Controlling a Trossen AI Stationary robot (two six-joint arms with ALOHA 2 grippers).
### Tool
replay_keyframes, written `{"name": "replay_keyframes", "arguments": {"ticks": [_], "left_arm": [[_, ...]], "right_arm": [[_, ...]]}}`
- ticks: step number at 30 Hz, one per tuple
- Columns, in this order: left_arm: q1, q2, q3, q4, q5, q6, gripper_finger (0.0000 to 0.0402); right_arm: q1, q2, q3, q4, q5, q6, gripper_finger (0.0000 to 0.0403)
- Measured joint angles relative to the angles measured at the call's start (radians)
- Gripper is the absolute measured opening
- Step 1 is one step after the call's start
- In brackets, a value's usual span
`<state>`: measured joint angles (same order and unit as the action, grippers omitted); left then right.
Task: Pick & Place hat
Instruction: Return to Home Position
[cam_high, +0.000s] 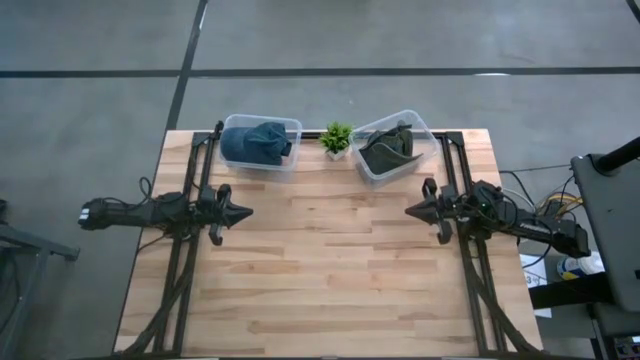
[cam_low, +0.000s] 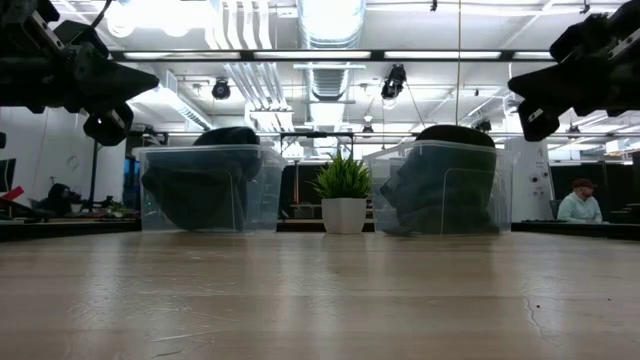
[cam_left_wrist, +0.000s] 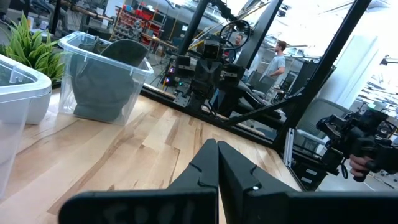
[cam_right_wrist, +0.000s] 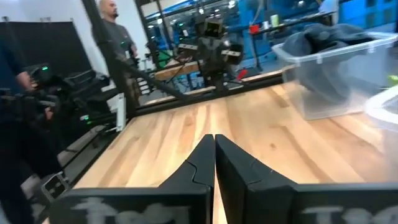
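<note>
Dark blue fabric caps (cam_high: 255, 143): piled inside left clear plastic bin (cam_high: 262, 119), far edge of light wooden tabletop (cam_high: 330, 260) | left hand (cam_high: 248, 211): closed, empty, above left side | right hand (cam_high: 408, 210): closed, empty, above right side

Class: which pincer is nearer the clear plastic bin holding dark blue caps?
Left. The left pincer hangs just short of that clear plastic bin, on its near side; the right pincer is across the wooden table, nearer the other clear bin.

Ceiling lights (cam_low: 330, 18) glare overhead; the table (cam_high: 330, 270) is evenly, softly lit.
</note>
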<state>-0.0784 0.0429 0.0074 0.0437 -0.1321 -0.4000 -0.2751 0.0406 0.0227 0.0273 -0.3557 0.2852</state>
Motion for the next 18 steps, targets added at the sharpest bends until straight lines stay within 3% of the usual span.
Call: {"name": "replay_keyframes", "arguments": {"ticks": [9,18], "left_arm": [[0.0,0.0,0.0,0.0,0.0,0.0,0.0],[0.0,0.0,0.0,0.0,0.0,0.0,0.0]], "right_arm": [[0.121,-0.001,-0.006,0.011,0.056,0.033,0.0008],[0.334,-0.002,-0.014,0.084,0.257,0.04,0.0008]]}}
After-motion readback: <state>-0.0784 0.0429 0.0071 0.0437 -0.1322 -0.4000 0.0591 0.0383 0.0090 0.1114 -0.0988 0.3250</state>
